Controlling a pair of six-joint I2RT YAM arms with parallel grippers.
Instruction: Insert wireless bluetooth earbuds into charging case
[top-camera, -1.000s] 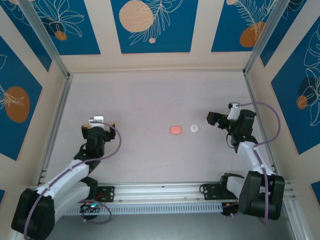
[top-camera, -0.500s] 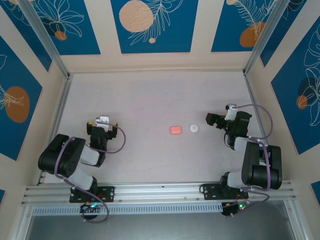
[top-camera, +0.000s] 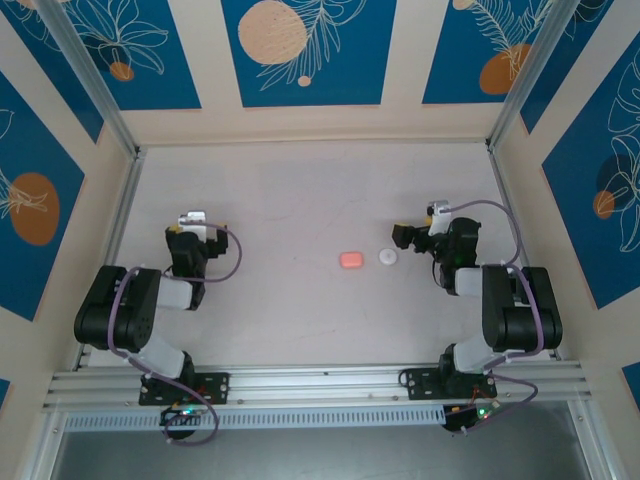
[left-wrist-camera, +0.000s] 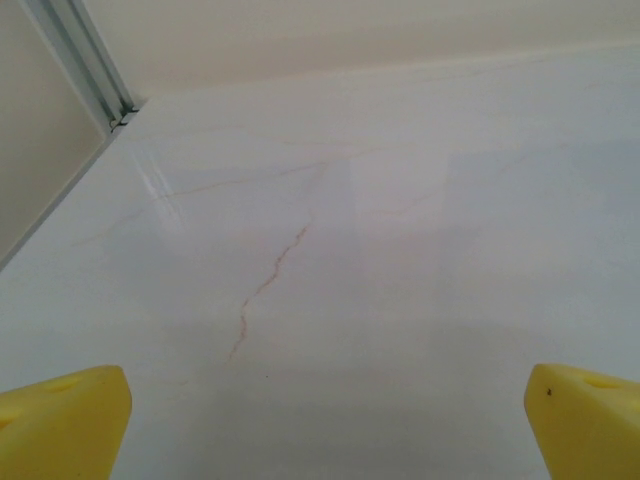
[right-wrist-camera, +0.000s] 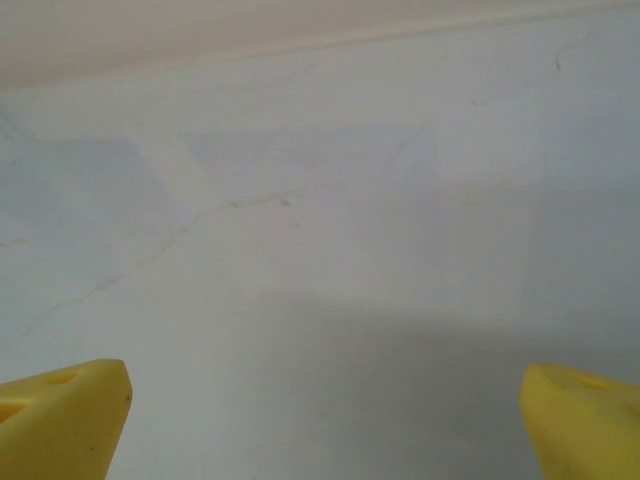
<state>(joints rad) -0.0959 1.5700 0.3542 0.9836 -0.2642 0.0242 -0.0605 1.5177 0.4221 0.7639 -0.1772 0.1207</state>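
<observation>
The small salmon-pink, rounded-rectangle plastic charging case (top-camera: 350, 259) lies flat near the middle of the pale, faintly veined worktop (top-camera: 290, 190), between the two arms and well apart from both. From overhead its top is one smooth surface, so whether anything sits inside it cannot be told. Just to its right, not touching it, lies a small whitish round object (top-camera: 388, 257), too small to make out further. The left tool (left-wrist-camera: 325, 425) has its yellow fingers (left-wrist-camera: 62, 420) spread wide over bare worktop, gripping nothing, and faces the far-left corner with its metal rail (left-wrist-camera: 85, 62). The right tool (right-wrist-camera: 325, 420) stands equally wide open, its yellow fingertips (right-wrist-camera: 65, 415) over bare worktop, also holding nothing.
</observation>
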